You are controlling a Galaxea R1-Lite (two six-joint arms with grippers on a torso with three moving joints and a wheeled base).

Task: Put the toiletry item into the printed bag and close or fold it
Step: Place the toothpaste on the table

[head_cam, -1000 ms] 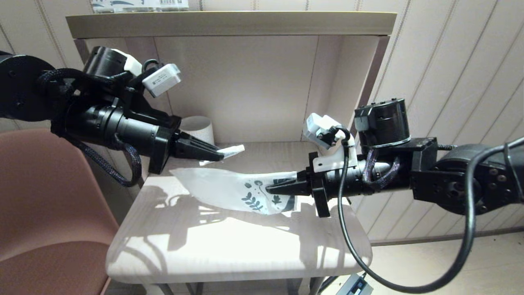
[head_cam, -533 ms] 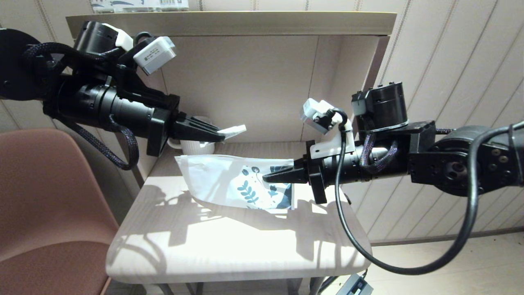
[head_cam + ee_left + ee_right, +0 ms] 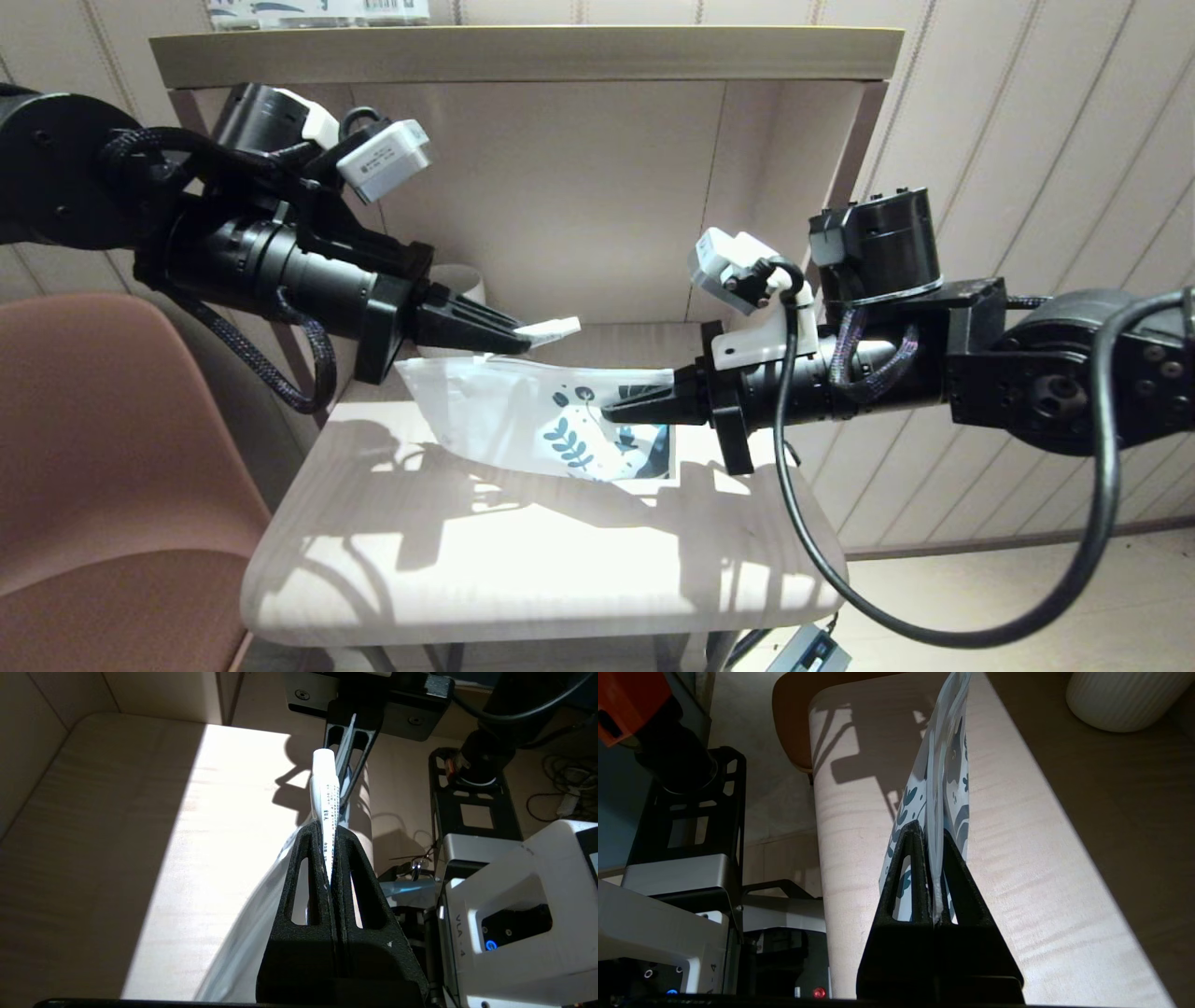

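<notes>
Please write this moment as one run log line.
left gripper: shut on toiletry item, above bag | right gripper: shut on printed bag, printed end, lifted off table | item not yet inside

Home-like corner: wooden shelf (image 3: 523,56), ribbed mug (image 3: 1120,700), upholstered chair (image 3: 112,467), panelled wall (image 3: 1027,112).

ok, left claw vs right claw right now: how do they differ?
The left claw pinches the thin white toiletry item; the right claw pinches the printed bag at its leaf-print end. The left claw sits higher, just above the bag's plain end; the right is lower, holding the bag off the table. Both are shut and point inward toward each other.
</notes>
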